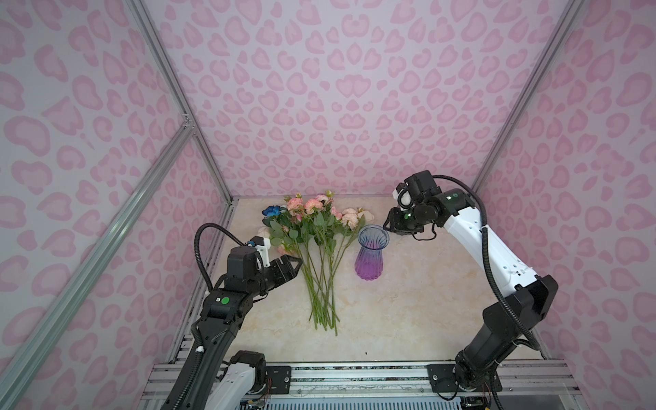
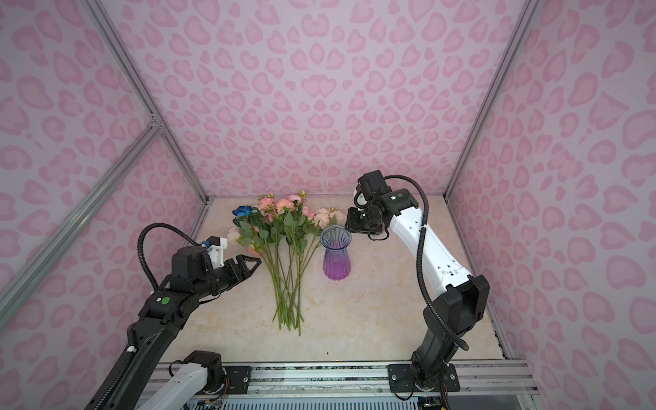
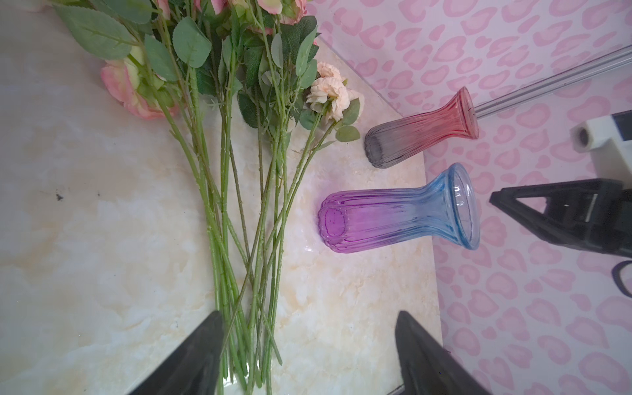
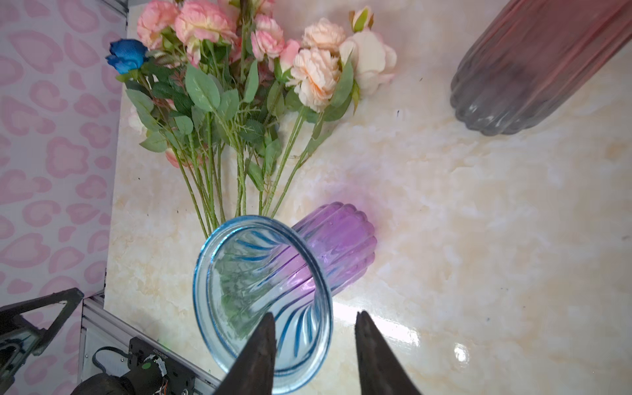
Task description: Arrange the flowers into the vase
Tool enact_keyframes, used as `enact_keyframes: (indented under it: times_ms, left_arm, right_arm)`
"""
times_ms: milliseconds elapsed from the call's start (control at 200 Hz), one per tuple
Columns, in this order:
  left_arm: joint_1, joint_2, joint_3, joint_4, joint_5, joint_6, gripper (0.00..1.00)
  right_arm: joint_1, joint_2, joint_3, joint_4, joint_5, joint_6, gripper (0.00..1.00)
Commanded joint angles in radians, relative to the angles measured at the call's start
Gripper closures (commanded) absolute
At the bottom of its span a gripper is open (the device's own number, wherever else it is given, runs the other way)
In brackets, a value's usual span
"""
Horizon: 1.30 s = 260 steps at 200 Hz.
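While flowers (image 1: 312, 230) are lying on table (image 1: 408, 301) beside empty vase (image 1: 371, 255), left gripper (image 3: 309, 313) is hovering open at stems (image 3: 236, 239), prob lining up grab. Right gripper (image 4: 315, 314), jaws apart, is hanging at rim (image 4: 201, 284), maybe to steady it.

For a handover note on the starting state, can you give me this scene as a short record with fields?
Flowers: bundle lying flat on the table, blooms toward the back wall, none in the vase
Vase: upright, empty, beside the stems
Left gripper: open, by the stems, holding nothing
Right gripper: open, jaws just beside the vase rim
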Motion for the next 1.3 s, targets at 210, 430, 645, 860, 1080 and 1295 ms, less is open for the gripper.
enact_keyframes:
  times_ms: [210,430,645,860,1080,1295]
  left_arm:
    - [0.001,-0.058,0.003,-0.121,-0.139,0.015,0.22]
    - [0.005,-0.135,-0.076,-0.122,-0.236,-0.050,0.27]
    - [0.005,-0.171,-0.121,-0.115,-0.204,-0.069,0.28]
    - [0.006,-0.232,-0.165,-0.123,-0.224,-0.071,0.29]
    - [0.004,-0.239,-0.190,-0.123,-0.212,-0.079,0.30]
    - [0.005,-0.197,-0.192,-0.098,-0.185,-0.080,0.30]
  right_arm:
    - [0.331,-0.082,0.131,-0.009,0.461,-0.015,0.66]
    - [0.652,0.015,0.019,0.194,0.740,0.010,0.70]
    - [0.653,0.305,0.142,0.227,0.802,0.038,0.70]
    - [0.586,0.561,0.322,0.197,0.693,0.059,0.68]
    - [0.527,0.787,0.534,0.082,0.646,0.093,0.66]
    - [0.492,0.843,0.566,0.081,0.595,0.132,0.66]
